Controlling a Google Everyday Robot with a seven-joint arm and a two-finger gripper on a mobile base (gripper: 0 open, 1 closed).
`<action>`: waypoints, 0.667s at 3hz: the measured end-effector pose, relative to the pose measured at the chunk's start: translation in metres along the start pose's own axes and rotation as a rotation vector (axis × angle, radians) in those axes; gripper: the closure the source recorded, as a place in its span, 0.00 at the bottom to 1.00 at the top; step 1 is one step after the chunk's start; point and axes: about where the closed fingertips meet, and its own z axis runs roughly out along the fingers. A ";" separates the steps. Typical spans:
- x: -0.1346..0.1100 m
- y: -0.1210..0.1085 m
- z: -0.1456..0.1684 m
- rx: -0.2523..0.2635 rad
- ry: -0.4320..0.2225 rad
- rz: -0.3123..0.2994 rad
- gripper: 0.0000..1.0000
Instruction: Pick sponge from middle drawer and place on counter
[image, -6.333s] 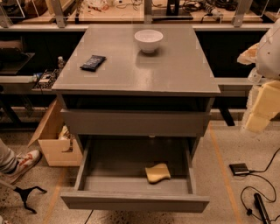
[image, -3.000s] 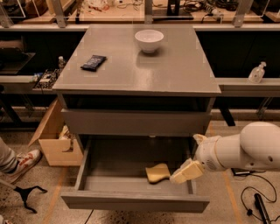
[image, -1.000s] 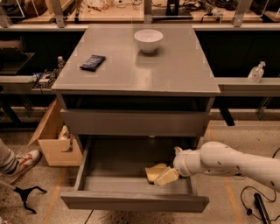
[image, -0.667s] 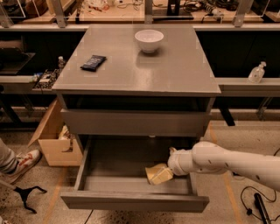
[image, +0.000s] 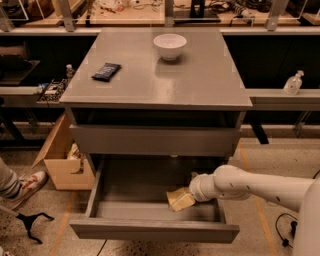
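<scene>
The pale yellow sponge (image: 175, 200) lies on the floor of the open middle drawer (image: 150, 231), towards its right side. My gripper (image: 187, 195) reaches into the drawer from the right on the white arm (image: 260, 187) and is right at the sponge's right end, partly covering it. Whether it touches or holds the sponge is not visible. The counter (image: 200, 75) is the grey top of the cabinet above the drawer.
A white bowl (image: 170, 46) stands at the counter's back centre and a flat black packet (image: 106, 71) lies at its left. A closed grey drawer front (image: 155, 140) overhangs the open drawer. A cardboard box (image: 62, 160) and a person's shoe (image: 27, 184) are left of the cabinet.
My arm came down from the right into the drawer and moved left until the gripper reached the sponge's right end. The sponge has stayed in about the same spot.
</scene>
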 end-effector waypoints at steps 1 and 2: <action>0.015 -0.006 0.018 -0.010 0.015 0.029 0.00; 0.026 -0.011 0.033 -0.012 0.037 0.044 0.00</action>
